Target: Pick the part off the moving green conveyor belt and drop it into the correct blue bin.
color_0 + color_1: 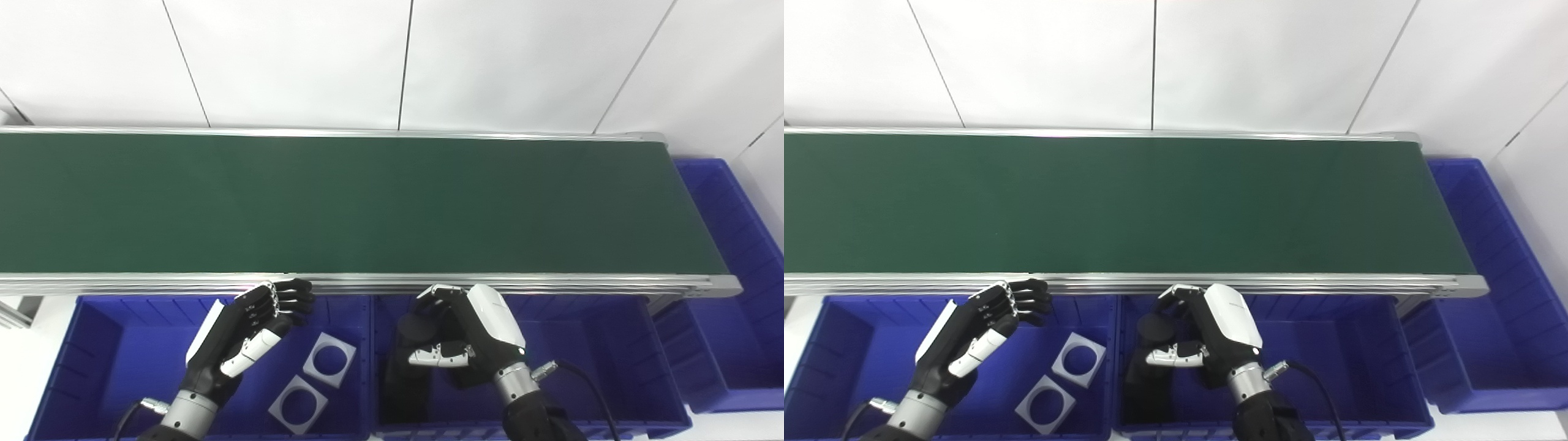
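Right hand [471, 334]: curled around dark round part [422, 326], above middle blue bin [600, 343]. Left hand [257, 324]: empty, fingers spread, over left blue bin [92, 343] holding 2 white square plates [329, 359]. Conveyor belt [367, 202]: bare. Advice: release low, well inside the walls.

A dark green conveyor belt [343, 202] is stretched across the scene between silver rails, with no part lying on it. A black round part [422, 326] is seen at the fingers [442, 294] of the right hand [474, 334], over the middle blue bin [588, 343]; whether it is gripped cannot be told. Two flat white square parts [329, 360], each with a round hole, lie tilted in the left blue bin [98, 343]. A third blue bin [735, 288] is set at the belt's right end.
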You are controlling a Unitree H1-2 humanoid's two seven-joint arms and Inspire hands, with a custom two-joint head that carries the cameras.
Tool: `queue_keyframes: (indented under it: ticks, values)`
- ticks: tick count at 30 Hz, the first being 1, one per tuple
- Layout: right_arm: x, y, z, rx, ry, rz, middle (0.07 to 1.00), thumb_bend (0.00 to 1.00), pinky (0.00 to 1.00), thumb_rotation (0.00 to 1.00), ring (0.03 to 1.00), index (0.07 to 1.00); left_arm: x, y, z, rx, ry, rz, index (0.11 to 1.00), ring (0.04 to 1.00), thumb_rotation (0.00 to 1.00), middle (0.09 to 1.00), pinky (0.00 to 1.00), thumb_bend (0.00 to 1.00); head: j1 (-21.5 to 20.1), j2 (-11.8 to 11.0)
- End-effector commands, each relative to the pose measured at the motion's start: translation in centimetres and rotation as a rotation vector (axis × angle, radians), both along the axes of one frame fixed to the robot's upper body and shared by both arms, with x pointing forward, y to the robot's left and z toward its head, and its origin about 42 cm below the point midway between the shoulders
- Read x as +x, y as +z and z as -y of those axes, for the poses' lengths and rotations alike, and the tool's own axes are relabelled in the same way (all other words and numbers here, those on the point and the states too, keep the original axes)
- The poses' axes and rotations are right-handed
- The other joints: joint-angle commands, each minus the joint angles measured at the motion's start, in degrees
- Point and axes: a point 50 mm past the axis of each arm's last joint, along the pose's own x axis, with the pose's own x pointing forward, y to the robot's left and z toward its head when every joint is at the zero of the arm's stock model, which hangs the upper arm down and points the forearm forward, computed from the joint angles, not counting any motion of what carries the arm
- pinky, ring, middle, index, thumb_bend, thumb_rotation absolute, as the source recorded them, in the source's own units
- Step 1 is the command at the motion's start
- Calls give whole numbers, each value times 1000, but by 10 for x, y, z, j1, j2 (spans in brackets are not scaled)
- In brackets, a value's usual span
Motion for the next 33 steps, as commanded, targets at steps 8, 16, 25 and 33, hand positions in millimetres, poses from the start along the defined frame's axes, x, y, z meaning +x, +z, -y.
queue_keyframes:
  ticks: [8, 16, 25, 33]
  values:
    - [1, 15, -3, 41, 40, 16, 991, 983, 852, 799, 941, 999, 6, 8, -1, -6, -14, 58, 690, 637, 688, 673, 570, 745, 3, -3]
    - [0, 14, -1, 60, 36, 17, 1000, 1000, 851, 830, 942, 1000, 6, 7, 0, 7, -18, 69, 689, 631, 683, 669, 565, 717, 6, -9]
    - [-1, 20, -4, 98, 20, 81, 950, 962, 816, 818, 890, 976, 5, 6, 1, 5, -12, 59, 688, 636, 682, 670, 570, 726, 11, -14]
    - [-3, 36, -18, 313, -4, 146, 876, 842, 712, 751, 814, 903, 5, 2, 2, 1, -21, 69, 691, 631, 672, 670, 555, 688, 27, -28]
